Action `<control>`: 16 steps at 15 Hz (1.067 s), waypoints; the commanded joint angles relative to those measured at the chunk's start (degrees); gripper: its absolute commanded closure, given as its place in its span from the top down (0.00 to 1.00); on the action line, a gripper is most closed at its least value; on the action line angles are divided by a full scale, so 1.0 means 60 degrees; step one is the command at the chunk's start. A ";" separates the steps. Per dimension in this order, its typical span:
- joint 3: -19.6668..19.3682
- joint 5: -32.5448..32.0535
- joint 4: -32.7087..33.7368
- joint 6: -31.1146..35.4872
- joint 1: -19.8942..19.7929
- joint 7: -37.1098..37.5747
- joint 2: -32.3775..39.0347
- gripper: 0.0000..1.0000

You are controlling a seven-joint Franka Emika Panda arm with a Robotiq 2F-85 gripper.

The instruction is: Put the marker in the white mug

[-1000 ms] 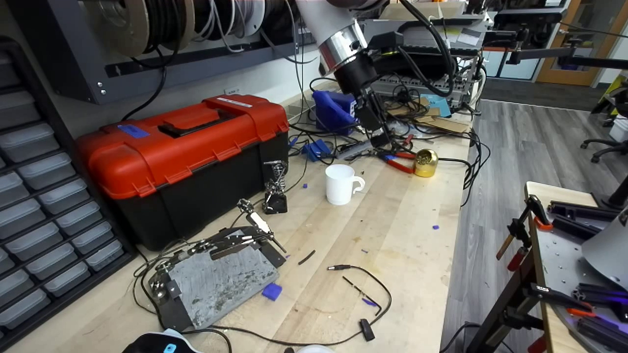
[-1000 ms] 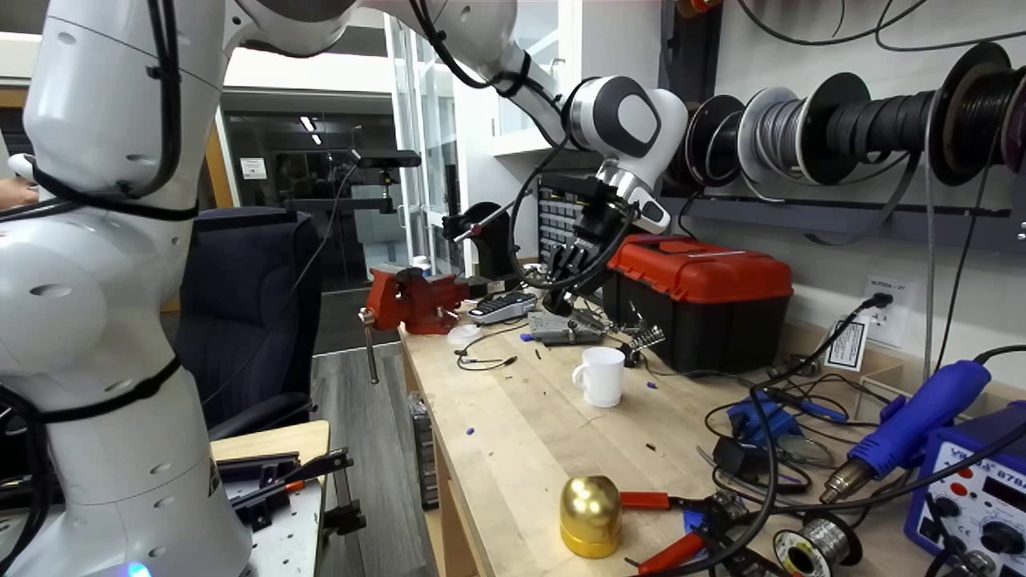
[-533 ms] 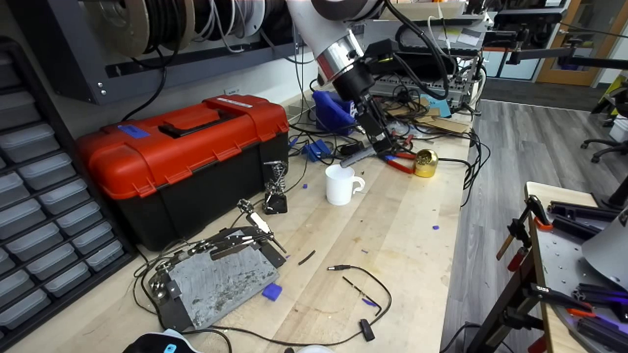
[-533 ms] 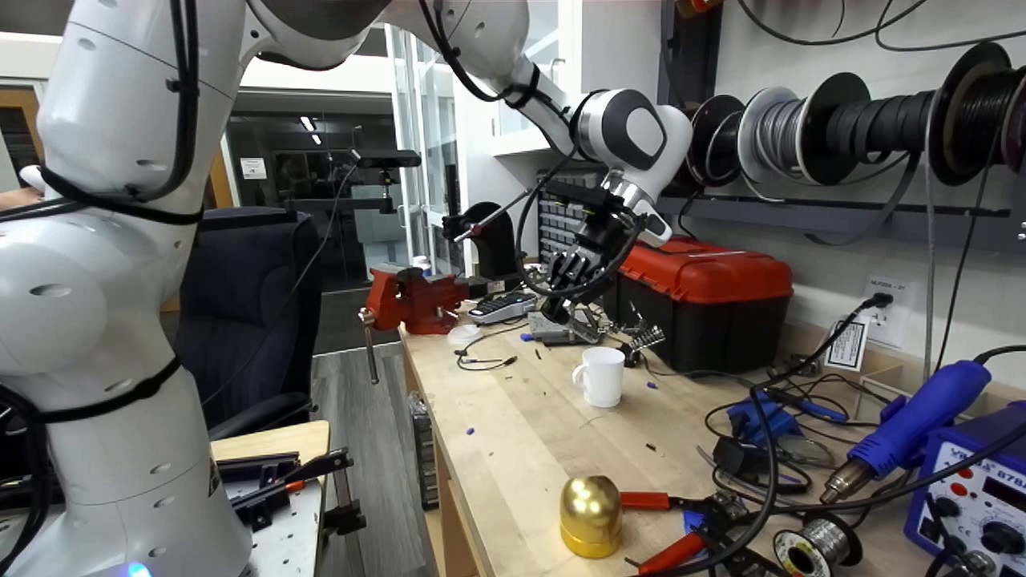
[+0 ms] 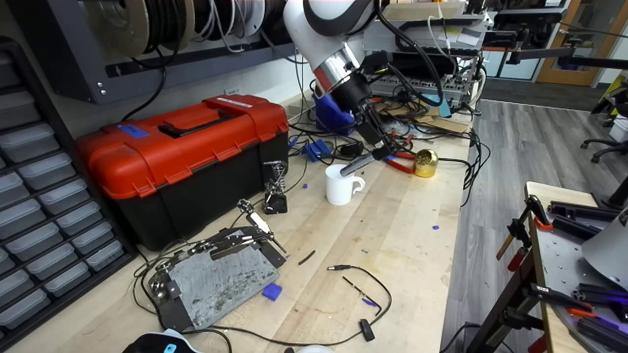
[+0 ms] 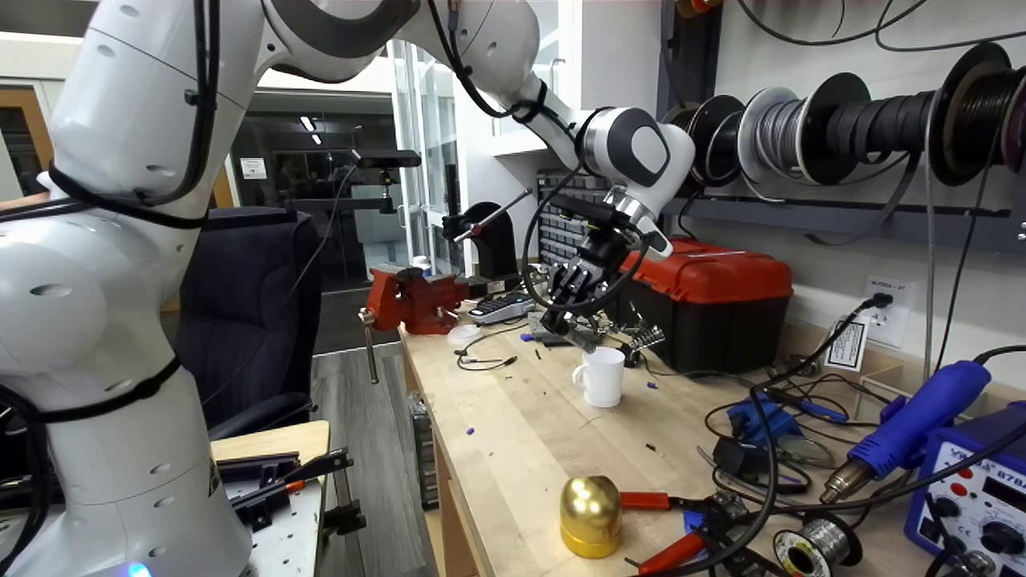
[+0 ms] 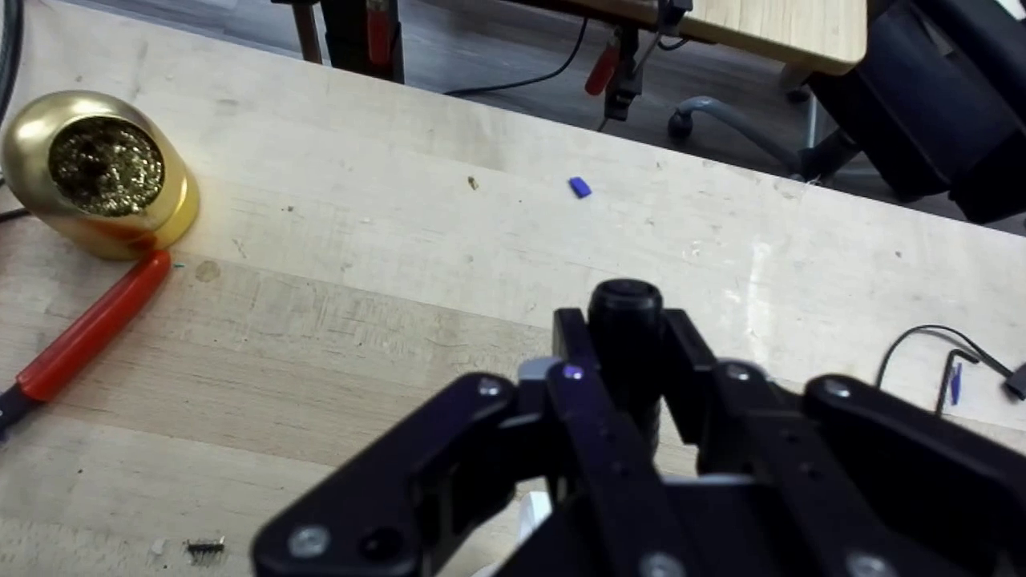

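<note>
The claw (image 7: 625,327) holds the tilted marker (image 5: 357,164) at the white mug's (image 5: 338,190) mouth.

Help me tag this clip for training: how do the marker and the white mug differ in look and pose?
Colour: the marker is dark, while the white mug is plain white. Shape: the marker is a slim stick; the white mug is wider, with a side handle. Pose: the marker slants, gripped between the fingers; the white mug stands upright on the bench. Both have rounded, roughly cylindrical bodies.
</note>
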 commanded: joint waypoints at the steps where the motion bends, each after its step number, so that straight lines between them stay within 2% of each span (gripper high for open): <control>1: 0.0118 -0.0277 0.0510 -0.0414 -0.0003 -0.0300 0.0344 0.06; 16: 0.0332 -0.2125 0.3331 -0.1685 0.0510 -0.1389 0.2226 0.07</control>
